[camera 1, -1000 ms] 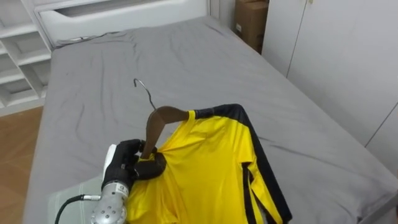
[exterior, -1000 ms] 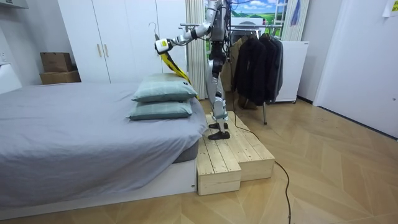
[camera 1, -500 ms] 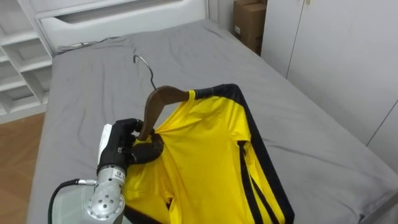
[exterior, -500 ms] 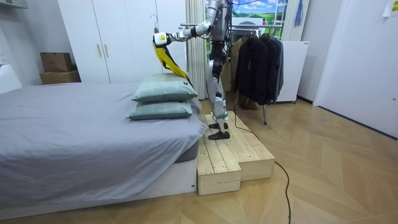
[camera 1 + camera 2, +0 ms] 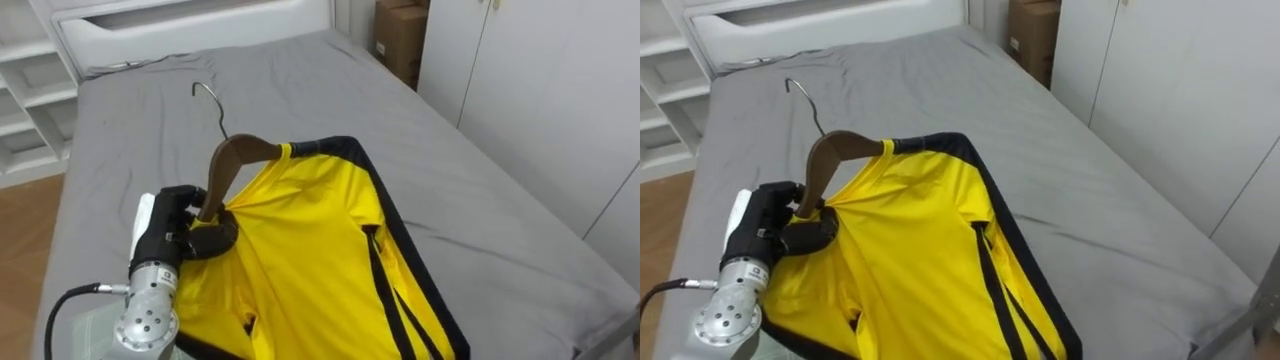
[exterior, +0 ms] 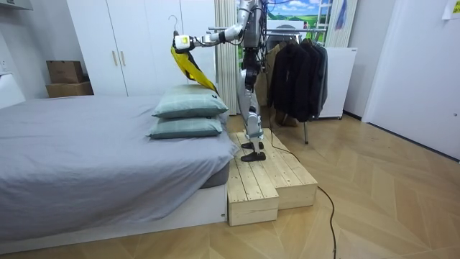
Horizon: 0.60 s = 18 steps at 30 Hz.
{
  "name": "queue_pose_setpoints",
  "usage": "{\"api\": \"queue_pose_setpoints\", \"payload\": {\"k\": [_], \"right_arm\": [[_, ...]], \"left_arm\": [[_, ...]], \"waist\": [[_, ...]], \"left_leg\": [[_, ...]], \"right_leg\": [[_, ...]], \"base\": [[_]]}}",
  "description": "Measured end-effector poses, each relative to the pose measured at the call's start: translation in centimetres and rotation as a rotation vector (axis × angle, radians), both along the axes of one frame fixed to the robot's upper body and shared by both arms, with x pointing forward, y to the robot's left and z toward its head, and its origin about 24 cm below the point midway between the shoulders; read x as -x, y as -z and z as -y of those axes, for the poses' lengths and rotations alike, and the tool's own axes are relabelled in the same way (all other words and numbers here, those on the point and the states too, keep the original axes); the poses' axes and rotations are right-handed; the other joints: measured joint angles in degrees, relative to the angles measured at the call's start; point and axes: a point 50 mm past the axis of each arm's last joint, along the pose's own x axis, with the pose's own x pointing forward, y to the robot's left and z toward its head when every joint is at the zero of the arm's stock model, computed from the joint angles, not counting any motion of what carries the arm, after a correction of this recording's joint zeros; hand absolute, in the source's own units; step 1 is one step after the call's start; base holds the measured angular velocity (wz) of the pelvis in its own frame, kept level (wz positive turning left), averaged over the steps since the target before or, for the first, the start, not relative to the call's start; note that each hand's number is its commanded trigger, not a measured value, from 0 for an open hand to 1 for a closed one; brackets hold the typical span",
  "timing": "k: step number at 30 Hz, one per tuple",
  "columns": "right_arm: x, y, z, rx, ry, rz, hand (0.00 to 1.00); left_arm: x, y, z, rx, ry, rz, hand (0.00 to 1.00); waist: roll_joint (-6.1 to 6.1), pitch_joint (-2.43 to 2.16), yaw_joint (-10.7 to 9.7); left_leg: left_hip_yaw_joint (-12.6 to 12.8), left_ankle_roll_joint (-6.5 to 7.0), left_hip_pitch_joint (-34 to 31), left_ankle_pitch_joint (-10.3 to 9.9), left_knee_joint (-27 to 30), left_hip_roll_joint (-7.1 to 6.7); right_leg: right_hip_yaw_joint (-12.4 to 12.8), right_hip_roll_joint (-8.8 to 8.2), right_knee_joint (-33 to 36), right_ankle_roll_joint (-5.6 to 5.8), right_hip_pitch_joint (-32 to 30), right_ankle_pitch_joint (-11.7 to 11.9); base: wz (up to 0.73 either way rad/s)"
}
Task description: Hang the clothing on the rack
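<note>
A yellow shirt (image 5: pixel 300 250) with black trim hangs on a brown wooden hanger (image 5: pixel 232 160) whose metal hook (image 5: pixel 208 98) points up and away. My left hand (image 5: pixel 175 225) comes in from the lower left and is shut on the hanger's left shoulder, with the shirt's fabric bunched under it. The right eye view shows the same hand (image 5: pixel 770 230) and shirt (image 5: pixel 910 240). In the room view I stand on a wooden platform (image 6: pixel 269 180) at the bed's end, left arm stretched out level, holding the shirt (image 6: pixel 188 66) high above the pillows.
The grey bed (image 5: pixel 300 90) lies below the shirt, with two pillows (image 6: pixel 188 115) stacked at its near end. White wardrobes (image 6: pixel 136 43) and a cardboard box (image 5: pixel 398 40) stand beside it. A rack of dark clothes (image 6: pixel 295 75) stands behind me. Open shelves (image 5: pixel 25 90) are at the far left.
My left hand has lifted the hanger and shirt higher, and they have slid to the left in the eye view. My footing on the platform is unchanged.
</note>
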Motion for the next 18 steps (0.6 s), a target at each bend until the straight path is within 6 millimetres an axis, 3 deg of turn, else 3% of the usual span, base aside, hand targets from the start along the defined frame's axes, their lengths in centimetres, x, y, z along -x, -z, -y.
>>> {"api": "queue_pose_setpoints", "payload": {"k": [6,10,13,18], "right_arm": [[-1.9,-1.4,2.8,0.198,-0.153,-0.020,0.00],[-4.5,-2.6,3.5,0.360,-0.289,0.030,0.00],[-6.9,-3.8,3.6,0.469,-0.366,0.107,0.00],[-11.1,-6.8,3.4,0.682,-0.539,0.254,0.00]], "left_arm": [[0.4,0.0,-0.2,-0.036,-0.030,0.019,1.00],[0.8,-0.3,0.0,-0.040,-0.034,0.039,1.00],[0.8,-0.4,-0.1,-0.045,-0.033,0.045,1.00],[0.8,-0.6,0.1,-0.069,-0.017,0.051,1.00]], "waist": [[-0.31,0.00,0.0],[-1.32,-0.23,0.2],[-2.03,-0.79,0.4],[-2.29,-0.82,1.0]], "left_leg": [[-0.6,0.00,1.1,0.0,-0.2,-0.04],[-0.7,-0.01,0.3,0.0,0.3,-0.06],[-0.7,0.09,-0.3,0.3,0.3,-0.14],[-0.4,0.12,-0.3,0.4,0.2,-0.17]], "right_leg": [[-0.7,-0.06,0.0,0.01,1.1,0.0],[-0.7,-0.07,0.1,0.00,0.7,0.0],[-0.6,-0.11,0.3,-0.04,0.0,0.0],[-0.4,-0.15,0.3,0.07,-0.2,0.1]], "base": [[0.04],[0.04],[0.01],[-0.03]]}}
